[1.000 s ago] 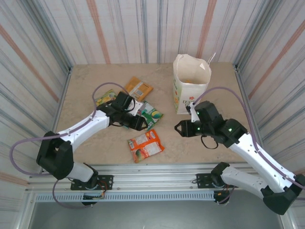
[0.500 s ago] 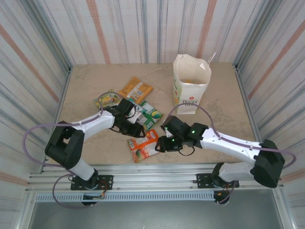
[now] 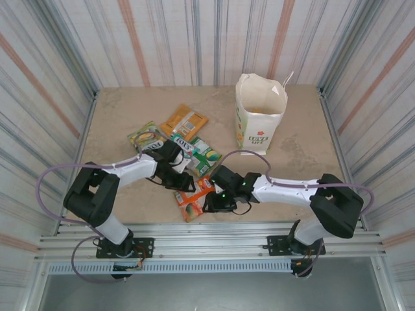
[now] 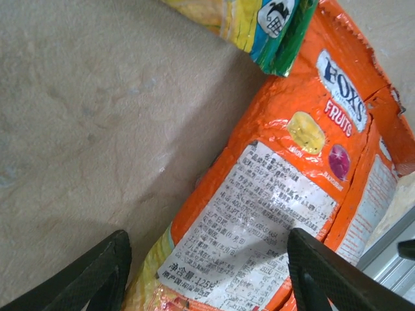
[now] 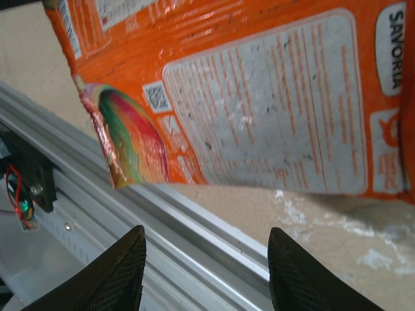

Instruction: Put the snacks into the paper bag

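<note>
The orange snack packet (image 3: 194,199) lies at lower centre of the surface (image 3: 123,110), with the paper bag (image 3: 259,120) upright at upper right. The left wrist view reads its "FOX'S FRUITS" print above the released left claw (image 4: 207,275). The right wrist view shows its label above the released right claw (image 5: 206,272) and the edge rail (image 5: 168,227).

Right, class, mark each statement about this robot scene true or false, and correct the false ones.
1. The paper bag stands upright on the table. True.
2. The left tool is shut on a green packet. False: its jaws are open above an orange FOX'S packet.
3. The right tool is open, close to that orange packet. True.
4. Every snack is already in the bag. False: snacks lie on the table, left of the bag.
</note>
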{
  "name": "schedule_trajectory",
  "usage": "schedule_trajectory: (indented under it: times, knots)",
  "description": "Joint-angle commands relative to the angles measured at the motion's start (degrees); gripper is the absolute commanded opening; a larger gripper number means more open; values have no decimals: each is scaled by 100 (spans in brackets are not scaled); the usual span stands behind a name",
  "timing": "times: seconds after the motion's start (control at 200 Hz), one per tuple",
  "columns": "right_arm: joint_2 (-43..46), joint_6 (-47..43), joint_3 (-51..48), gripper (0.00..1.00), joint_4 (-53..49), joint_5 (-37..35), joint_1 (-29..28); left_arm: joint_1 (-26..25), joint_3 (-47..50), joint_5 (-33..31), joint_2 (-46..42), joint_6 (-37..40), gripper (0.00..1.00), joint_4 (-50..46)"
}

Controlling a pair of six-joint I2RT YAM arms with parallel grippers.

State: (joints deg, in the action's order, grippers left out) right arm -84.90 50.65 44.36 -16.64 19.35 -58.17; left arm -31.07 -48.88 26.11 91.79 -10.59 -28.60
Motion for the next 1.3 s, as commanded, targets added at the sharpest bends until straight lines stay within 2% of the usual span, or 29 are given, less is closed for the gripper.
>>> schedule_trajectory:
  times: [0.0,0.471,0.641,0.792,0.977,1.293]
  knots:
    - [-149,182,-160,50,433,-157,185,24,326,190,-100,-145,66,20]
    - [-794,13,-154,47,1337,-617,819,-136,735,519,-176,-483,58,565]
    - [-813,-145,-157,46,1381,-652,886,-316,691,575,62,-674,46,910]
    - [-727,-285,-164,47,1335,-678,938,-384,621,572,84,-734,30,949]
    - [-128,-650,-156,51,1023,-949,939,-405,563,315,-451,-699,21,783]
    - [1746,-1633,-197,57,559,-1515,1125,-405,523,42,-1970,-716,10,885]
